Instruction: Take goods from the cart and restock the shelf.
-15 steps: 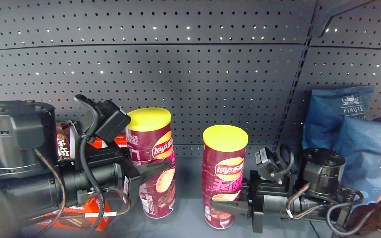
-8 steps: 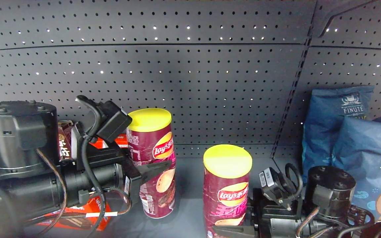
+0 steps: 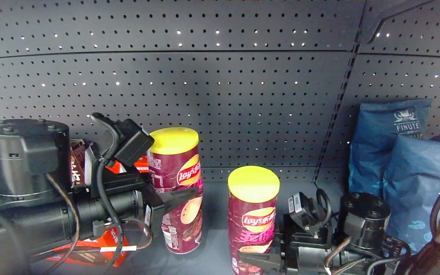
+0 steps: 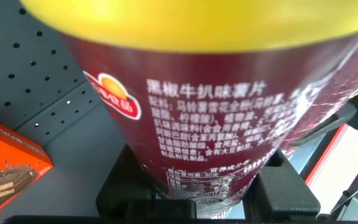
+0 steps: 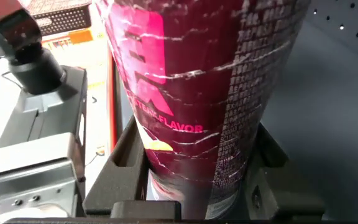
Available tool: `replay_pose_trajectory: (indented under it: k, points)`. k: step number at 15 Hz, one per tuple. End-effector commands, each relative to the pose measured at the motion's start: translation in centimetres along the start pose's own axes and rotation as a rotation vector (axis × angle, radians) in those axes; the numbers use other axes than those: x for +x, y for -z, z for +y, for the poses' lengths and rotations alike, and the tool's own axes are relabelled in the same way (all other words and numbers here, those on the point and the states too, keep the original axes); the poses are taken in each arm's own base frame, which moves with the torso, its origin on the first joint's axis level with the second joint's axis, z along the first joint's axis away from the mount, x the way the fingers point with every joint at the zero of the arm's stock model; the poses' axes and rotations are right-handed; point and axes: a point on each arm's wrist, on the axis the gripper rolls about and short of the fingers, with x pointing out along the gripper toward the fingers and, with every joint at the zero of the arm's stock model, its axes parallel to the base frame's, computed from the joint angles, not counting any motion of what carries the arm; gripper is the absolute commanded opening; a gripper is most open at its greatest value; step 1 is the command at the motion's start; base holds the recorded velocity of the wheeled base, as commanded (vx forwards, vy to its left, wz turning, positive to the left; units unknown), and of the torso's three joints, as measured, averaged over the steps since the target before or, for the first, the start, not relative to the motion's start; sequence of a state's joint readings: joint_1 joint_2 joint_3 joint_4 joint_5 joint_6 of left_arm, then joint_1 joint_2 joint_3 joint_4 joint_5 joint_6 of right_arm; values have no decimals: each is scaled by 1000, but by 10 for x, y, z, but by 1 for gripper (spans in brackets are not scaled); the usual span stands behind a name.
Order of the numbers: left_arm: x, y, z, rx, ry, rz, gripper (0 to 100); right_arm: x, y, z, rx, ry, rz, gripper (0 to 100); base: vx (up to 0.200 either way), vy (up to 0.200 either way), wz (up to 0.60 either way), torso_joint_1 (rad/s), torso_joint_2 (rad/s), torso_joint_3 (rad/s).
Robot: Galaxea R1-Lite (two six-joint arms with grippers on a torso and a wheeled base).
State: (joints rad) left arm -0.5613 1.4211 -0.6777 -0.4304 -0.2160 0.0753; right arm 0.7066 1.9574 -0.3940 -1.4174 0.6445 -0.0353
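One open lane, mid-shelf
Bare shelf floor (image 3: 214, 202) runs between the left can (image 3: 176, 183) and the right can (image 3: 252, 221), back to the pegboard wall (image 3: 243, 95); orange boxes (image 3: 105, 244) block the near left, blue bags (image 3: 411, 172) close off the right.

Two maroon chip cans with yellow lids, both upright. The first can (image 3: 176, 191) stands on the shelf (image 3: 212, 198), close to the pegboard back wall (image 3: 220, 95). The second can (image 3: 253, 221) is farther from that wall, apart from the first.
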Motion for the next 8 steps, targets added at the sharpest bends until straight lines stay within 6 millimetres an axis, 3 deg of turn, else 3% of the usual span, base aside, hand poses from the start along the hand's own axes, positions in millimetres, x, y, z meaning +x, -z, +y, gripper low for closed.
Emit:
replay_pose_trajectory:
  k: [1, 5, 8]
  points:
    - [0, 1, 0, -1, 1, 4, 0, 4, 5, -3, 6, 7, 12, 100, 0, 0, 0, 0, 0, 0]
    - [0, 1, 0, 0, 1, 4, 0, 2, 4, 0, 2, 21, 13, 100, 0, 0, 0, 0, 0, 0]
    - [0, 1, 0, 1, 1, 3, 0, -12, 0, 7, -1, 44, 8, 100, 0, 0, 0, 0, 0, 0]
